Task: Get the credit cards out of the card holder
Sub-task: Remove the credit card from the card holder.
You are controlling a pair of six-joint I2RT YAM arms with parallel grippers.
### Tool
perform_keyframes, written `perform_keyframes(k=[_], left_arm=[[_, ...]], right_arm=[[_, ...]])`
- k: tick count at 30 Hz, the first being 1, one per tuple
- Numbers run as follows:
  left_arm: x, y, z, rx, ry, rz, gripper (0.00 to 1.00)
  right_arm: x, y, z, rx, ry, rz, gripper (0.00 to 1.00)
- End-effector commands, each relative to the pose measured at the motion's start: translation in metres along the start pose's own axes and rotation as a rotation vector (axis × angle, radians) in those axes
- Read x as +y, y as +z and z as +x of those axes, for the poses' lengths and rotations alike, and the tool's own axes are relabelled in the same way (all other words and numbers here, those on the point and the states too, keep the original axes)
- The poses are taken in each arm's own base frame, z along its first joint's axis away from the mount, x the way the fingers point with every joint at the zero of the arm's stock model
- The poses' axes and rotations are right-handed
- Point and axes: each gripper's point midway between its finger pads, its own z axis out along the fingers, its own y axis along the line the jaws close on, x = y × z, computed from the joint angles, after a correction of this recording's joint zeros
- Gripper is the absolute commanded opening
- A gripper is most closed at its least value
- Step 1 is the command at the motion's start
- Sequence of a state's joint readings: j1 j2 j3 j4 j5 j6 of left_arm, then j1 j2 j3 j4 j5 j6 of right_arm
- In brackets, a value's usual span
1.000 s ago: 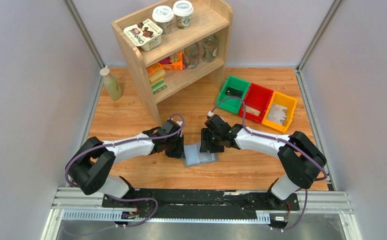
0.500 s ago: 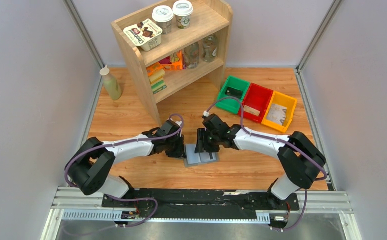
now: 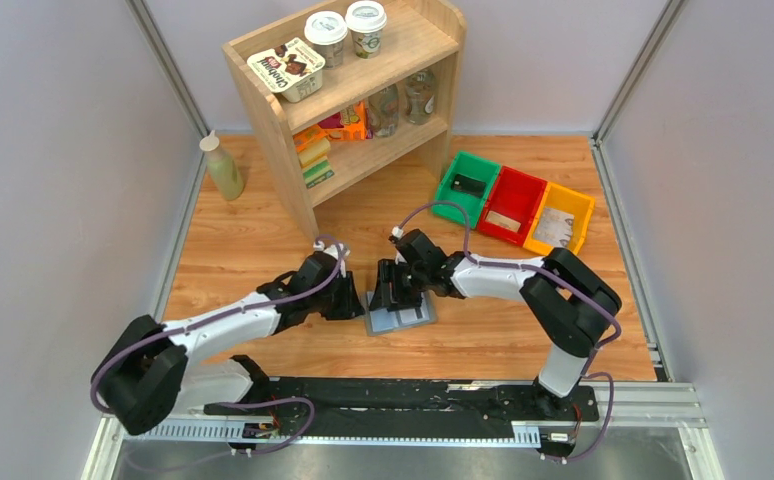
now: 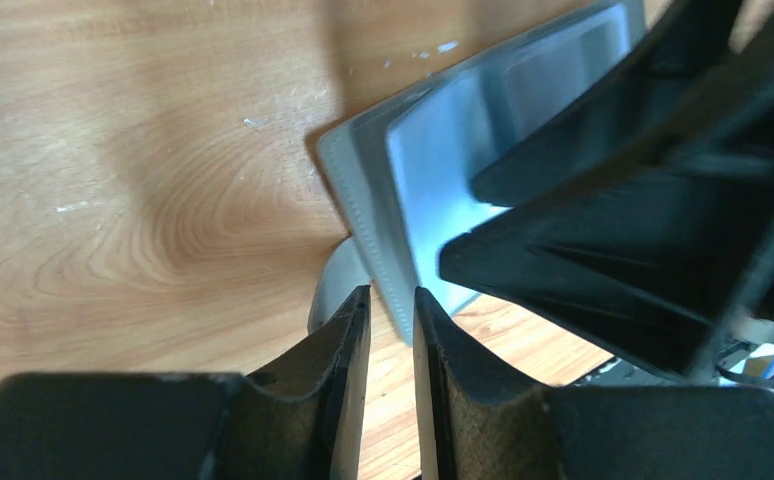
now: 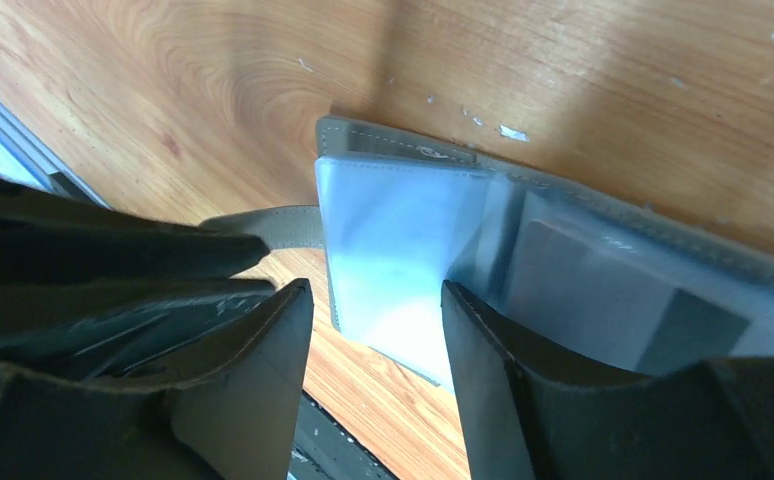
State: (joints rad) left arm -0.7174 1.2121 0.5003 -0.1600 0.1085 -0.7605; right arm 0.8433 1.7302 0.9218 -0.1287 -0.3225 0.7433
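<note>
The grey card holder lies open on the wooden table between my two grippers. Its pale blue-grey pockets face up. A greyish card shows through a clear pocket; other cards are hidden. My left gripper is at the holder's left edge. In the left wrist view its slightly open tips are parted over the stitched edge, beside the side tab. My right gripper hangs open over the left page. Its fingers straddle that page's near corner, with the right finger on the pocket.
A green bin, red bin and yellow bin sit at the back right, each with a small flat item inside. A wooden shelf with cups and packs stands behind. A bottle stands at the back left.
My right gripper has moved left across the holder to its left page. My left arm has swung outward and straightened; its gripper stays at the holder's left edge.
</note>
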Motion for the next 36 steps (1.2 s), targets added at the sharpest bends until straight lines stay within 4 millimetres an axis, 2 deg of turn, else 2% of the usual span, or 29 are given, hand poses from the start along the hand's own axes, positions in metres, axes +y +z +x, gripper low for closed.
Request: perform_keyframes(k=[1, 2, 5, 7, 9, 13, 16, 21, 24, 28, 32, 36], left_arm=[[-0.013, -0.022, -0.031, -0.163, -0.034, 0.050, 0.31], [-0.013, -0.024, -0.032, -0.177, -0.035, 0.051, 0.31], [-0.028, -0.035, -0.042, -0.214, -0.026, 0.117, 0.32], [-0.038, -0.035, -0.044, -0.203, -0.024, 0.150, 0.32], [-0.046, -0.033, -0.047, -0.191, -0.027, 0.174, 0.32], [-0.052, -0.025, -0.049, -0.169, -0.036, 0.187, 0.31], [-0.051, -0.017, -0.051, -0.152, -0.046, 0.163, 0.30], [-0.047, 0.002, -0.043, -0.091, -0.064, 0.140, 0.29], [-0.047, 0.011, -0.037, -0.057, -0.075, 0.143, 0.29], [-0.041, 0.018, -0.033, -0.034, -0.086, 0.110, 0.29], [-0.037, 0.021, -0.029, -0.018, -0.104, 0.097, 0.31], [-0.040, 0.021, -0.030, -0.013, -0.123, 0.115, 0.36]], right_arm=[[0.010, 0.011, -0.006, -0.012, 0.031, -0.061, 0.56], [0.009, 0.011, -0.006, -0.011, 0.040, -0.063, 0.56], [0.009, 0.009, -0.009, -0.023, 0.067, -0.070, 0.50], [0.008, 0.006, -0.013, -0.038, 0.079, -0.066, 0.39], [0.008, 0.003, -0.019, -0.061, 0.081, -0.052, 0.28], [0.004, 0.001, -0.026, -0.086, 0.090, -0.012, 0.13], [0.006, -0.004, -0.030, -0.104, 0.090, -0.009, 0.07], [0.005, -0.021, -0.042, -0.172, 0.071, 0.047, 0.06], [0.001, -0.038, -0.051, -0.231, 0.050, 0.094, 0.10], [-0.014, -0.051, -0.050, -0.259, 0.023, 0.173, 0.15], [-0.033, -0.051, -0.040, -0.244, 0.017, 0.235, 0.18], [-0.052, -0.052, -0.037, -0.257, 0.022, 0.293, 0.21]])
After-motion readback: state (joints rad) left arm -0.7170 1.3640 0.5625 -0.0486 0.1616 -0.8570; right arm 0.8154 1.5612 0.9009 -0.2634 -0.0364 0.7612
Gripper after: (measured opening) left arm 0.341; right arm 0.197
